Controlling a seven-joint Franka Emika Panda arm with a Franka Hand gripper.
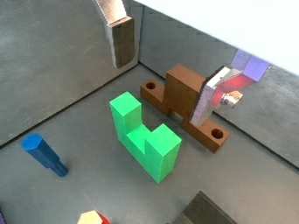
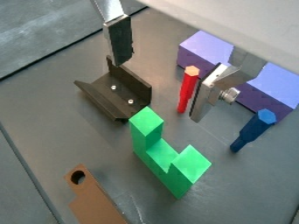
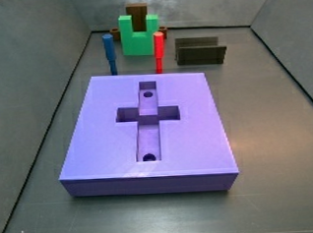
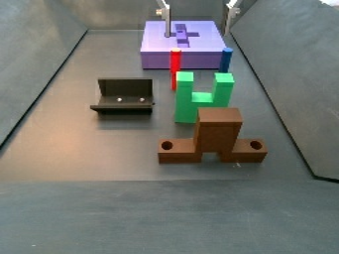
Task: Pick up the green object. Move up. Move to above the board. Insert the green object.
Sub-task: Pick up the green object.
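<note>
Grey desk (image 4: 79, 129) carrying purple board (image 3: 146, 129), green object (image 4: 201, 95) just beside upright red peg (image 4: 175, 69), blue peg (image 3: 110, 52), brown block (image 4: 212, 139), dark fixture (image 4: 126, 96), gripper (image 2: 163, 70) fingers above the desk, touching nothing.

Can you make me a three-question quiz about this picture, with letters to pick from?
1. Where is the green object?
A. On the board
B. On the floor beside the brown block
C. Inside the fixture

2. How many round holes does the board have?
A. One
B. Two
C. Four

3. How are the jaws of the gripper?
A. Open and empty
B. Shut on the green object
C. Shut on a peg

Answers:
1 B: it stands on the floor next to the brown block.
2 B: one hole shows at each end of the cross's long arm.
3 A: the gripper hangs above the green object, jaws apart, nothing between them.
</note>
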